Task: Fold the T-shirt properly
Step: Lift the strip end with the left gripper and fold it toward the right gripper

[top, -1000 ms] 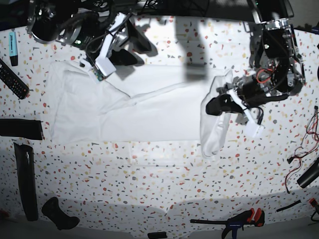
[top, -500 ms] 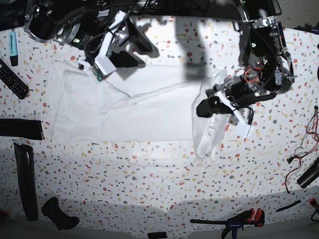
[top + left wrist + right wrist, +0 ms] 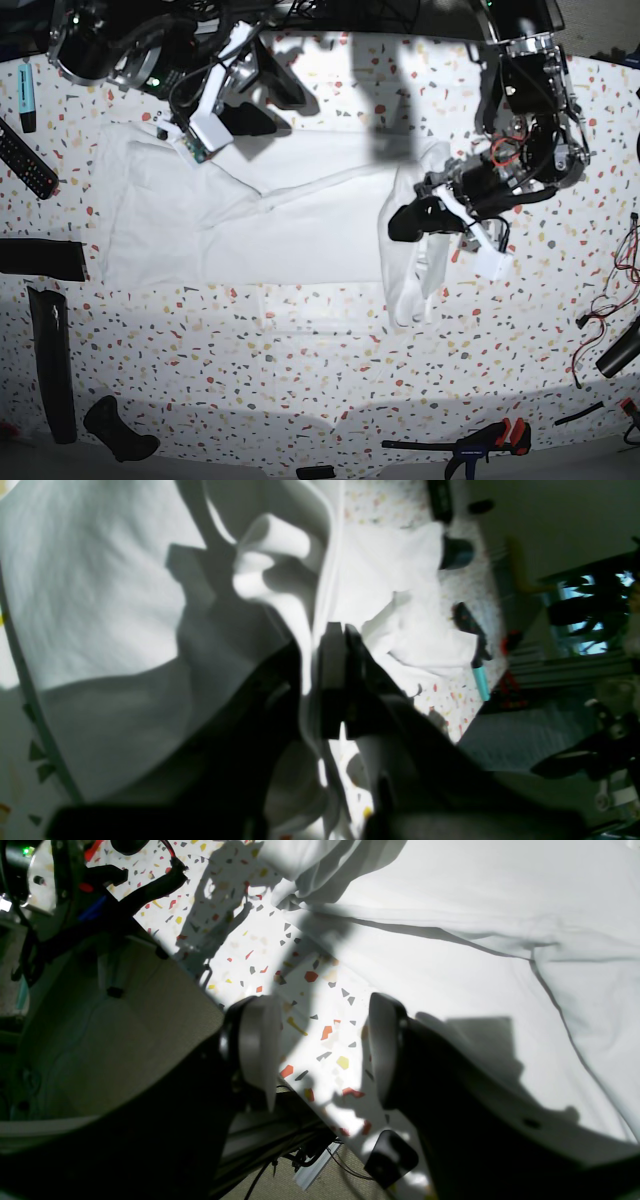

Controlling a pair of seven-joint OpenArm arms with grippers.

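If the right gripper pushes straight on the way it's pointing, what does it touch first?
Most likely bare tabletop: the open right gripper frames speckled surface just short of the T-shirt edge, though depth is hard to judge.

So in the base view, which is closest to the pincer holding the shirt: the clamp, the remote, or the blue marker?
From the left pincer, gripping the shirt:
1. Clamp, bottom edge, nearest.
2. Remote, far left edge.
3. Blue marker, top-left corner, about as far as the remote; too close to call.

A wide bare stretch of desk [image 3: 330, 370] is left open near the T-shirt [image 3: 250, 215]. The left edge is crowded by a remote [image 3: 26, 158] and black bars [image 3: 50, 360]; a clamp [image 3: 480, 440] and cables [image 3: 625, 260] line the right.
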